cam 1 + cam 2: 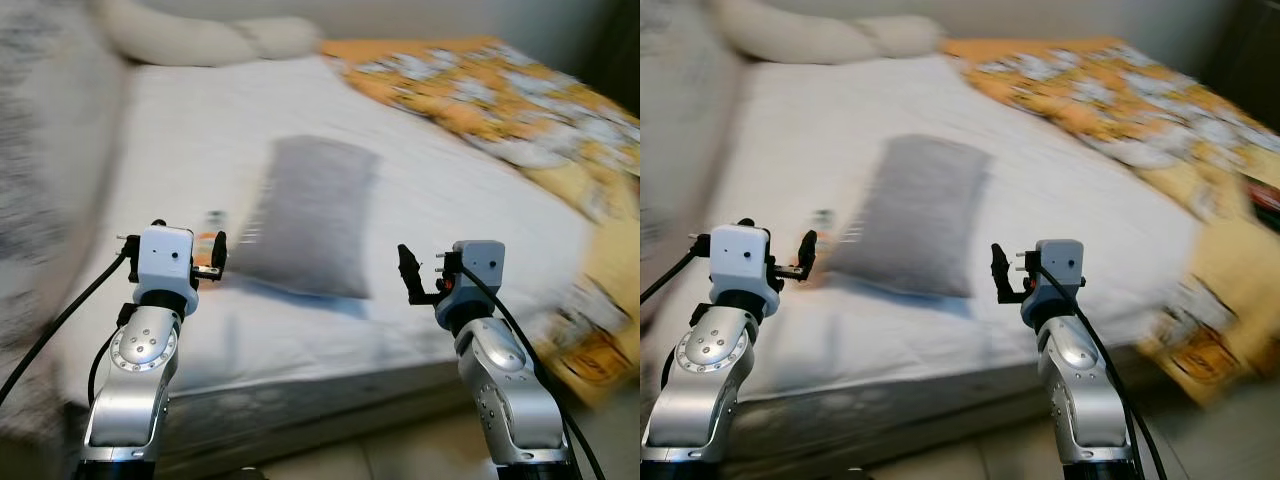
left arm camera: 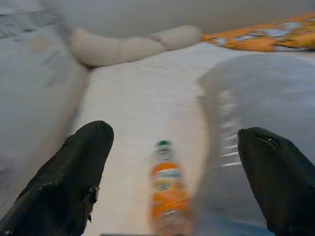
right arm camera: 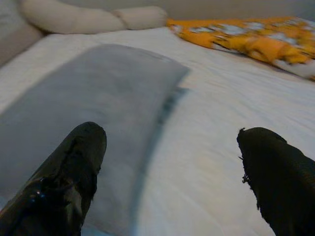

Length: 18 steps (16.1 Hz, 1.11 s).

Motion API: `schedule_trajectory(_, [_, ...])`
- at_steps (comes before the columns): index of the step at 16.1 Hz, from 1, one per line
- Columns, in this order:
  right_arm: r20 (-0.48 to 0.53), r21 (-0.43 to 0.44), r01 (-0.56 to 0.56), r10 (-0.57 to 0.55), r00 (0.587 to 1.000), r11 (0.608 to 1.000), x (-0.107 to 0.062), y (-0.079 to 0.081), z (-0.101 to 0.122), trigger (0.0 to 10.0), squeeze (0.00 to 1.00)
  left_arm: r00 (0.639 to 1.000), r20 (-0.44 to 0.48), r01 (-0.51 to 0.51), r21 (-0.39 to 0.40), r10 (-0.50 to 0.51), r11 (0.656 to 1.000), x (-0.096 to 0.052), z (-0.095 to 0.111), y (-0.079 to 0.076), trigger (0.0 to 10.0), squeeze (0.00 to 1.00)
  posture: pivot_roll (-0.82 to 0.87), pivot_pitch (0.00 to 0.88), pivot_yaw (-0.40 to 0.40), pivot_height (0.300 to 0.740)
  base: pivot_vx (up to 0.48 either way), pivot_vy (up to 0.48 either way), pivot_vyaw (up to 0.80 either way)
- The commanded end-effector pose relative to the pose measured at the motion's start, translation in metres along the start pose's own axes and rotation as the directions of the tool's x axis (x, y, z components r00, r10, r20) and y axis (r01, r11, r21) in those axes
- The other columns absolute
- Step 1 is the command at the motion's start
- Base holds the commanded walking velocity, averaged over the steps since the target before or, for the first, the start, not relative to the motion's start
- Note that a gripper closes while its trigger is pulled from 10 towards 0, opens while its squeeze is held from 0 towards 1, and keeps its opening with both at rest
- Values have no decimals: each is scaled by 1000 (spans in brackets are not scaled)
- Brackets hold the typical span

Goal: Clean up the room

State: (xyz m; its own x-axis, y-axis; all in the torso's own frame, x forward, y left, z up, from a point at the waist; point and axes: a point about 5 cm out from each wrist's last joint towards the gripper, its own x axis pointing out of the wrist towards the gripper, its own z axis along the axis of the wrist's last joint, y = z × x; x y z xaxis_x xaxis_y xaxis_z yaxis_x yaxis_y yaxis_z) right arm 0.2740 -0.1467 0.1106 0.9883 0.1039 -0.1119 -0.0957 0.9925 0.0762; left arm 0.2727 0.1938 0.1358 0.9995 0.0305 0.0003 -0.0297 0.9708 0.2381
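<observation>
Left hand (image 2: 172, 187) – spread – before orange-labelled bottle (image 2: 168, 189)

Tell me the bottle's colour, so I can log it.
Orange with a green cap; the bottle shows best in the left wrist view.

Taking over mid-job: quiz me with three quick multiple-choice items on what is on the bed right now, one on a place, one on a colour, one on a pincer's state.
1. Where does the orange bottle lie?
A. on the sheet beside the grey pillow
B. on top of the pillow
C. on the floor

2. What colour is the patterned blanket?
A. blue
B. orange-yellow
C. green

3. How is the left pincer?
A. shut on the bottle
B. open, bottle lying ahead between its fingers
C. shut, empty

Key: 1 A, the bottle lies on the white sheet along the pillow's edge. 2 B, orange-yellow with pale patches. 3 B, the left wrist view has both fingers wide apart.
</observation>
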Motion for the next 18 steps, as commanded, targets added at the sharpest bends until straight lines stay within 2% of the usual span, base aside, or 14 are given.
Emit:
schedule_trajectory(1, [14, -7, 20, -20, 1000, 1000, 2, -3, 4, 10000, 0, 1000, -10, -3, -5, 3, 1000, 0, -1, 0, 10000, 0, 66, 5, -31, 740, 315, 0, 800])
schedule_trajectory(5, [18, 20, 41, -41, 999, 999, 2, -6, 4, 10000, 0, 1000, -16, 24, -4, -24, 1000, 0, -1, -2, 10000, 0, 65, 0, -31, 740, 323, 0, 128])
schedule_trajectory(12, [24, 7, 59, -59, 998, 998, 0, -12, 4, 10000, 0, 998, -35, 52, -7, -52, 999, -3, -5, -8, 10000, 0, 52, 0, -27, 740, 271, 0, 0])
schedule_trajectory(13, [18, -3, 44, -44, 999, 999, 0, -12, 4, 10000, 0, 998, -50, 46, -32, -47, 998, -3, -7, -8, 10000, 0, 51, 0, -27, 740, 0, 0, 0])
schedule_trajectory(14, [12, -32, 17, -17, 1000, 999, 0, -14, 5, 10000, 0, 994, -93, 54, -22, -56, 998, -1, -11, -9, 10000, 0, 48, 0, -26, 740, 0, 0, 0])
schedule_trajectory(16, [-39, -59, -129, 127, 991, 990, -2, -15, 5, 10000, 0, 989, -131, 74, -2, -74, 997, 8, -15, -6, 10000, 0, 44, 0, -26, 740, 0, 0, 0])
schedule_trajectory(17, [-59, -77, -194, 190, 980, 978, -5, -19, 7, 10000, 0, 984, -150, 101, -5, -100, 995, 15, -16, -6, 10000, 1000, 36, 0, -28, 740, 0, 0, 0])
schedule_trajectory(18, [-75, -105, -239, 232, 970, 965, -7, -25, 9, 10000, 0, 979, -164, 122, -7, -121, 993, 22, -15, -6, 10000, 1000, 27, 3, -29, 740, 0, 0, 0])
